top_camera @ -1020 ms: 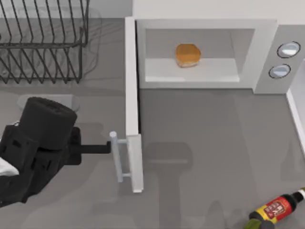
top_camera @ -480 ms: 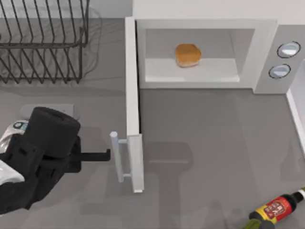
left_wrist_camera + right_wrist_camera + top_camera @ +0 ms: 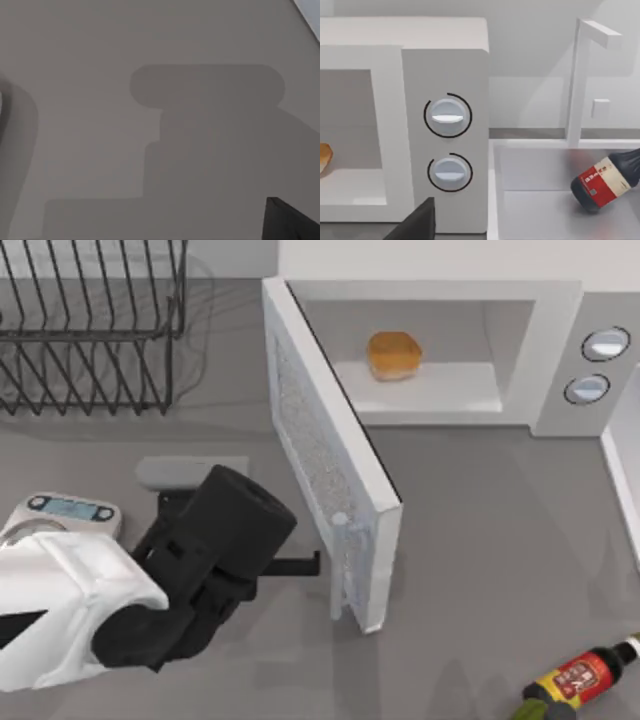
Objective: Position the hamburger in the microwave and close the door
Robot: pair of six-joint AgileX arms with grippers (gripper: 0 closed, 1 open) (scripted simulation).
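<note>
The hamburger (image 3: 394, 355), a small golden-orange bun, sits inside the pale cavity of the white microwave (image 3: 555, 350). In the right wrist view the hamburger's edge (image 3: 324, 157) shows in that cavity. The door (image 3: 320, 450) stands partly swung, slanting from its hinge at the cavity's left down toward the table's middle. My left gripper (image 3: 312, 563) points right and touches the door's outer face by the handle (image 3: 342, 540). A dark corner of it (image 3: 292, 220) shows against a flat grey surface. My right gripper (image 3: 417, 222) hangs in front of the microwave's two knobs.
A black wire dish rack (image 3: 90, 330) stands at the back left. A kitchen scale (image 3: 65, 510) lies near my left arm. A dark bottle (image 3: 580, 680) lies at the front right, and a white tray edge (image 3: 620, 475) runs along the right.
The door has swung from straight out to a slant toward the cavity. My left arm has moved right and forward with it, uncovering the scale.
</note>
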